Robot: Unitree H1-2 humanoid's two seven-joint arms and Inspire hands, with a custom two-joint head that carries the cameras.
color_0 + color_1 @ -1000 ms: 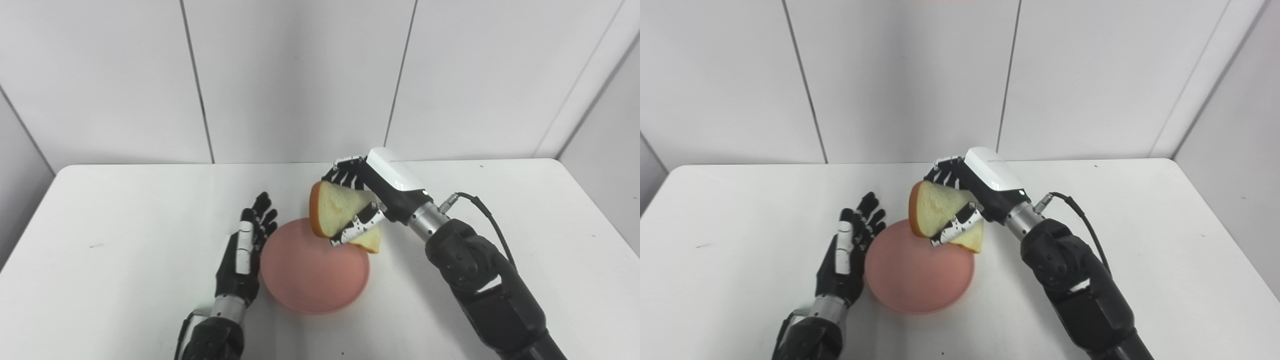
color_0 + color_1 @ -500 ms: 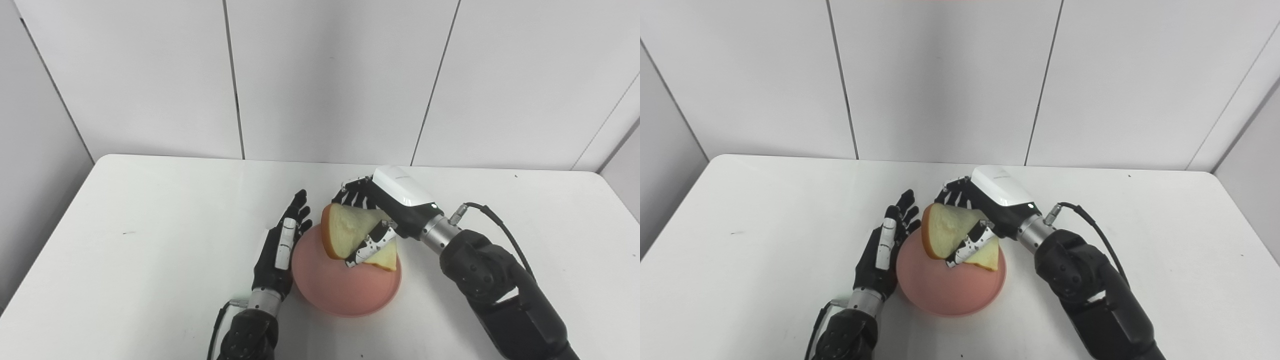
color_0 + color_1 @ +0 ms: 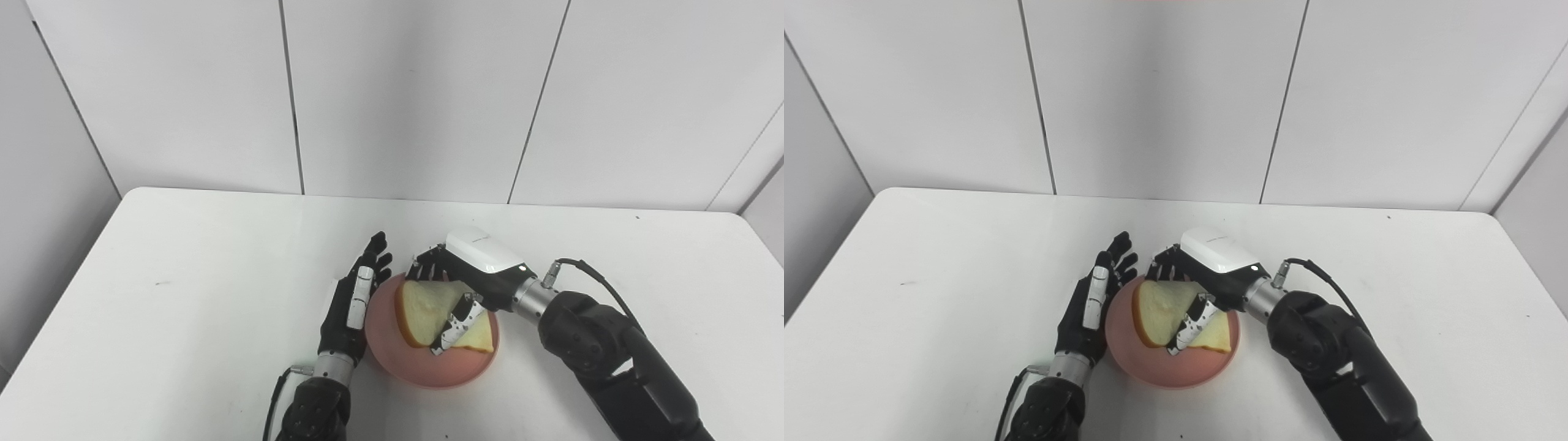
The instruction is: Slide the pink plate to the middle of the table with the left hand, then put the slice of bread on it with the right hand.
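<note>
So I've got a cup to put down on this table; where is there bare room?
The table is bare left of the left hand, along the far edge by the wall, and right of the right hand. The near middle is crowded: both hands, the plate and the bread.

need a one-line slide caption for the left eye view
Right hand lowers the bread slice onto the pink plate while the open left hand rests beside it.
</note>
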